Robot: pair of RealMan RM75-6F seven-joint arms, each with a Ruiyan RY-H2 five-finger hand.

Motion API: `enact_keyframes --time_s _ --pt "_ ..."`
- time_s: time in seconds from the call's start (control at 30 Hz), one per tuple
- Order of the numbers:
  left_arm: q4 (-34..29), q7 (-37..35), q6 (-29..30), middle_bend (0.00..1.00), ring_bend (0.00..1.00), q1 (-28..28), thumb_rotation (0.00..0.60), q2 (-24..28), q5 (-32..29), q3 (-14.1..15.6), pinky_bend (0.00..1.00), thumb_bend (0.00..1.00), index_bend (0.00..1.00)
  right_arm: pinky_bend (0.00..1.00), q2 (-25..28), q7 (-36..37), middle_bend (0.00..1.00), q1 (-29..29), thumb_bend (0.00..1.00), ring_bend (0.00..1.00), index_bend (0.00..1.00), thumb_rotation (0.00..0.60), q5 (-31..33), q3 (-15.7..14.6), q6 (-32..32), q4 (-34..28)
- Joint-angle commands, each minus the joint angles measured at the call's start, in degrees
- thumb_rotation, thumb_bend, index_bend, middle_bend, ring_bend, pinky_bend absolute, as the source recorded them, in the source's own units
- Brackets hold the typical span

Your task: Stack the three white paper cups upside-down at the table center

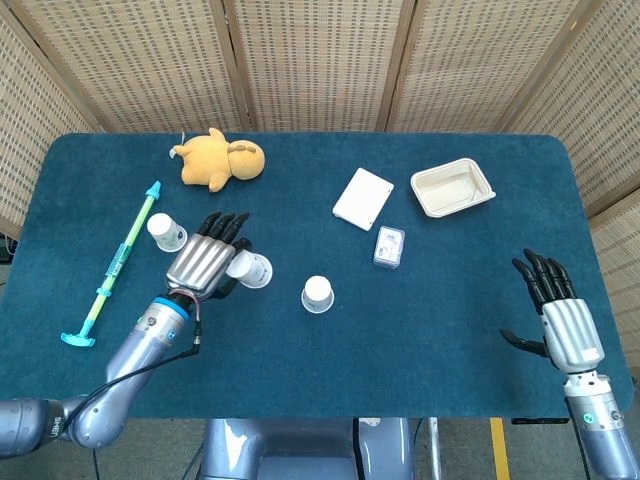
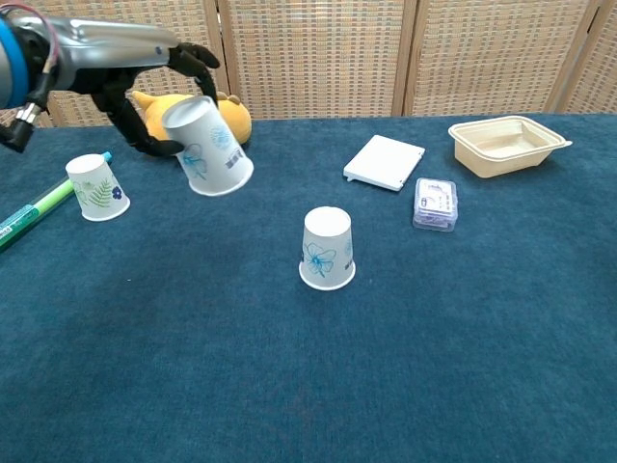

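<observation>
A white paper cup [image 2: 207, 147] is grasped in the left hand [image 1: 205, 264] and carried clear of the tabletop [image 2: 289, 386], mouth down and tilted, its closed base toward the hand. The centre cup [image 2: 328, 249] stands inverted on the tabletop, to the right of and below the carried cup; this offset is judged to govern the coming move, since the carried cup must be levelled upright-inverted and brought directly over the centre cup. A third cup [image 2: 94, 186], leaf-printed, stands inverted far left of the centre cup, beside a blue-green syringe toy [image 1: 115, 266]. The right hand [image 1: 563, 325] is seen released, fingers spread, holding nothing, well right of the centre cup; the left hand is much nearer.
</observation>
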Motion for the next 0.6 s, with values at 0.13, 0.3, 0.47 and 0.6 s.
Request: enact_keyframes --time_s 0.13,0.3,0.47,0.6 --pt "2.3 4.6 0.6 0.0 0.0 -7.6 0.6 -6.8 -7.3 -2.1 0.0 0.38 0.31 0.03 0.0 2.1 0.0 0.1 0.07 0.0 0.0 0.6 0.9 0.7 -0.7 1.4" --pt "4.2 6.8 1.7 0.0 0.0 -11.2 0.6 -10.2 -10.1 -1.7 0.0 0.38 0.31 0.03 0.1 3.7 0.0 0.1 0.07 0.0 0.0 0.6 1.3 1.0 -1.0 2.0" --pt "5.3 7.4 2.1 0.0 0.0 -12.8 0.6 -11.6 -11.7 -1.6 0.0 0.38 0.31 0.03 0.2 4.5 0.0 0.1 0.07 0.0 0.0 0.6 1.4 1.2 -1.2 2.2" --pt "6.5 8.0 2.3 0.0 0.0 -14.3 0.6 -12.7 -12.8 -1.3 0.0 0.38 0.31 0.03 0.2 5.1 0.0 0.1 0.07 0.0 0.0 0.6 1.3 1.2 -1.3 2.4"
